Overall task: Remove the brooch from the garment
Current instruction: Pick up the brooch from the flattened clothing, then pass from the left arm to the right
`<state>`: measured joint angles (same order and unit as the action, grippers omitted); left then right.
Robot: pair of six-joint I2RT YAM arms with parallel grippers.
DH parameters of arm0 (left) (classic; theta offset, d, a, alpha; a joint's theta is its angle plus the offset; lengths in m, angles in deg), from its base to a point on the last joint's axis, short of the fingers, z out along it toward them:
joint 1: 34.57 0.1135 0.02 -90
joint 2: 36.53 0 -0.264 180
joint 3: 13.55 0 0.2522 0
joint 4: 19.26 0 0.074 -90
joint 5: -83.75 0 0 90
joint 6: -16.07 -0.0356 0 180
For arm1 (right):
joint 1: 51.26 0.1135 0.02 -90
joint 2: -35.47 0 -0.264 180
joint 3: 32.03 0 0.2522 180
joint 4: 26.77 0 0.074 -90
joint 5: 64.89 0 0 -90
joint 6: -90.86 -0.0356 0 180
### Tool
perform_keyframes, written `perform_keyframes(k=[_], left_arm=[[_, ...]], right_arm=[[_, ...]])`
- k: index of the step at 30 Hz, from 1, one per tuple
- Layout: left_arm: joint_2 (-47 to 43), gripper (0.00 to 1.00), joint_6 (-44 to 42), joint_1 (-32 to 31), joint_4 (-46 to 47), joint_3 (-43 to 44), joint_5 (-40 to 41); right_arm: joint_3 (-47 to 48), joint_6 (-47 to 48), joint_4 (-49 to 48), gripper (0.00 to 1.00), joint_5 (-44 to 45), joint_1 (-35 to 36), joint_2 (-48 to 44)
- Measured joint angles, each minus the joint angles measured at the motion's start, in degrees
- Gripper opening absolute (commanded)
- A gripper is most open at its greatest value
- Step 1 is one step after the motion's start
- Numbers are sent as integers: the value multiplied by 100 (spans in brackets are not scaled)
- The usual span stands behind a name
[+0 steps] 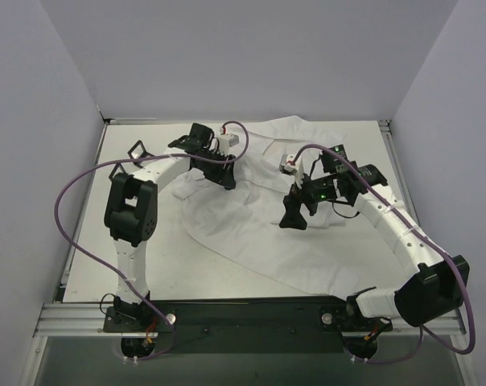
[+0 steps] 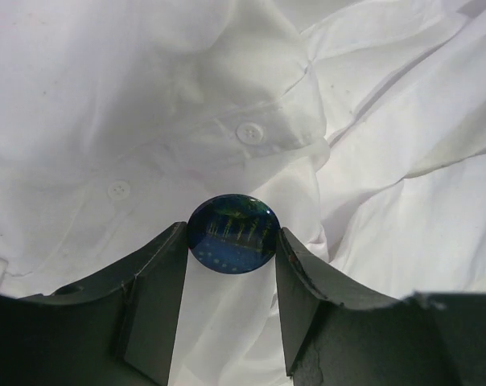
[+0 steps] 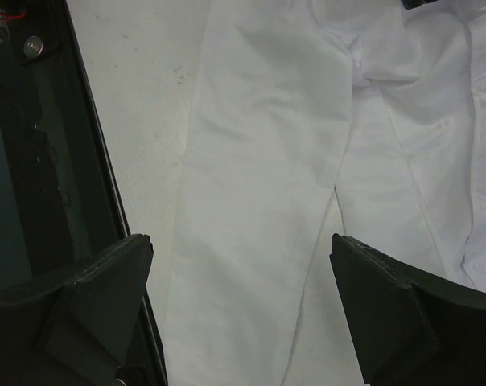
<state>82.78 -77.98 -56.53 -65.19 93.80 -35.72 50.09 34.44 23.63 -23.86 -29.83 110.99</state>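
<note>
The garment (image 1: 251, 233) is a white shirt spread crumpled over the table. In the left wrist view the brooch (image 2: 232, 234), a round dark blue glassy disc with a green pattern, is held above the shirt fabric (image 2: 106, 96) just below the button strip. My left gripper (image 2: 231, 237) is shut on the brooch, one finger touching each side. From above, the left gripper (image 1: 225, 178) is above the shirt's upper left part and hides the brooch. My right gripper (image 1: 294, 215) hovers open over the shirt's middle; in its own view the right gripper (image 3: 239, 241) has cloth and bare table below it.
Two white shirt buttons (image 2: 249, 133) (image 2: 119, 190) sit just above the brooch. The white table (image 1: 138, 265) shows bare at the left of the shirt. A dark rail (image 1: 243, 310) runs along the near edge, and the same rail (image 3: 34, 161) shows in the right wrist view.
</note>
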Motion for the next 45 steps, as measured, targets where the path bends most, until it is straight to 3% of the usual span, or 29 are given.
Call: perform_keyframes(k=[8,14,22,27,31,36,39,40,45], left_arm=[[-48,46,127,129,114,0,-907],[-48,46,160,262,284,-66,-2022],[-15,46,33,396,173,7,-3268],[125,46,-264,396,-179,304,-3987],[420,46,-894,393,-988,780,-4404],[955,46,-2382,393,-2820,1768,-4656],[1300,46,-3432,391,-3563,2387,-4798],[1362,46,-3687,387,-3692,2457,-4826],[1473,46,-4433,341,-4179,2463,-4885]], right_arm=[[306,258,-35,100,-216,7,566],[339,730,-337,99,-175,59,848],[654,1292,-767,79,122,232,1394],[977,1449,-857,74,245,468,1777],[1130,1543,-835,70,385,660,1902],[1364,1744,-772,60,527,767,1963],[1519,1834,-752,47,577,769,2017],[1580,1862,-726,39,584,769,2046],[1856,1947,-702,38,616,796,2271]])
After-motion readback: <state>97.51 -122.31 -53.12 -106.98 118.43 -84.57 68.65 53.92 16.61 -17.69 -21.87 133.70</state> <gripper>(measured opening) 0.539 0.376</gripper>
